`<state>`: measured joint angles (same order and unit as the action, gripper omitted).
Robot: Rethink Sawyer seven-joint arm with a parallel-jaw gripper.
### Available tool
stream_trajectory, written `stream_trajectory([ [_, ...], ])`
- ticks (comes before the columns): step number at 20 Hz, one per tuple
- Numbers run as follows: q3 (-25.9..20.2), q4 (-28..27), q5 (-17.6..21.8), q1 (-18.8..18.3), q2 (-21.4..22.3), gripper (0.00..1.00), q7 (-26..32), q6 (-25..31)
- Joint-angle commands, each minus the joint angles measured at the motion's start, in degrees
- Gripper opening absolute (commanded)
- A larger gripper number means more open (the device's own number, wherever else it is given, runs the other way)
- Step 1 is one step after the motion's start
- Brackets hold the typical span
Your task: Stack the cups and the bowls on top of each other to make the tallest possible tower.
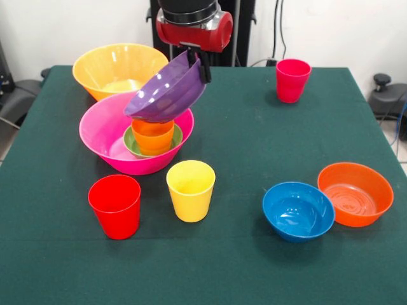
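My pincer (203, 68) is clamped on the rim of the wide purple bowl (166, 90), which hangs tilted, its opening turned toward eleven o'clock and its underside resting on, or just above, the orange cup (152, 136); I cannot tell which. That cup stands upright in the small green bowl (134, 143), and both sit inside the big hot-pink bowl (105, 136), the tower's base. Touching the pink bowl at eleven o'clock is the big orange-yellow bowl (117, 67). At six o'clock of the tower, on the green bench (254, 140), stand the red cup (116, 206) and the yellow cup (191, 190); well apart at four o'clock the blue bowl (298, 210) touches the medium orange bowl (355, 193), and the crimson-pink cup (292, 79) stands alone at two o'clock. The step in hand, I judge, is seating the purple bowl on the orange cup. To do it well I should level the bowl, centre its base over the cup's mouth, and release only once it sits flat; let go while tilted, it would likely slide off.
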<state>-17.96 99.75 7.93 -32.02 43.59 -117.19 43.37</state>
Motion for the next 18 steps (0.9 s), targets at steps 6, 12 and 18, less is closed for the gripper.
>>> stream_trajectory([
  [6,-5.94,-1.04,3.39,-1.6,3.16,0.0,11.02,8.37],
  [12,-6.47,-0.8,4.46,-2.76,2.22,0.0,11.15,7.48],
  [18,-6.64,0.1,6.07,-4.55,0.56,0.0,11.5,5.46],
])
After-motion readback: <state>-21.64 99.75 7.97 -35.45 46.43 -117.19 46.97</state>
